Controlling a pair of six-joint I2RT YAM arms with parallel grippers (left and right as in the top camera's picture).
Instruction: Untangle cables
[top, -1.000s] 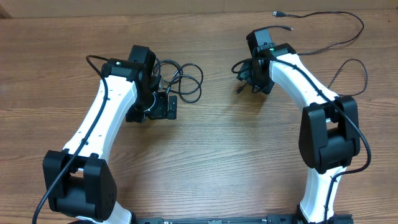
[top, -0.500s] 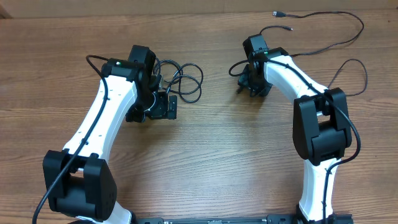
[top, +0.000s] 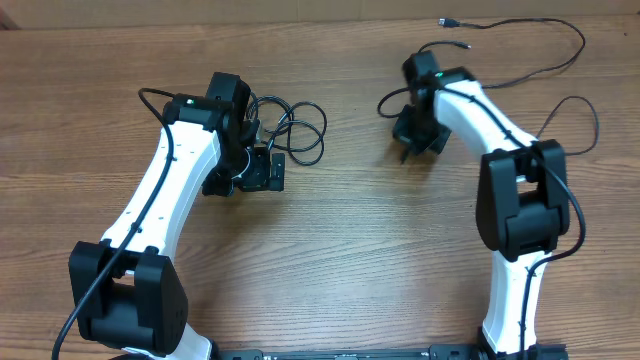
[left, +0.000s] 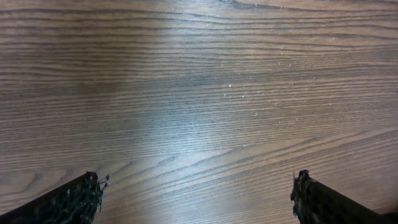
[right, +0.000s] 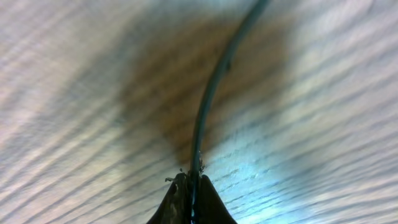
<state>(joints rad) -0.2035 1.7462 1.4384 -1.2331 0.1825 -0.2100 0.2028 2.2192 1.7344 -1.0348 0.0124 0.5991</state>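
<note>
Left gripper (left: 196, 198): spread wide, nothing between the fingers (left: 68, 202), only bare table (left: 199, 93) under it. Overhead it sits well above the wood, left of centre. The bundle (top: 300, 135), 1 coil of thin black loops, lies just beyond it, up-table and beside the left wrist. Can't tell if the coil touches the arm.

Right gripper (right: 191, 190): pressed together, pinching 1 strand (right: 210, 99). The strand leaves the tips and curves up and to the right; the wrist view is blurred. Overhead, the right gripper (top: 410, 138) is at upper centre-right, well apart from the bundle.

Loose cords:
- A short arc shows just left of the right gripper. A cord near the wrist ends in plug 1 (top: 465, 44).
- Plug 2 (top: 444, 21) lies near the top edge. Its cord (top: 520, 21) runs right, bends round at the far right, then comes back toward the right arm.
- 1 more thin loop (top: 592, 120) shows right of the right arm. Can't tell which cord it belongs to.
</note>
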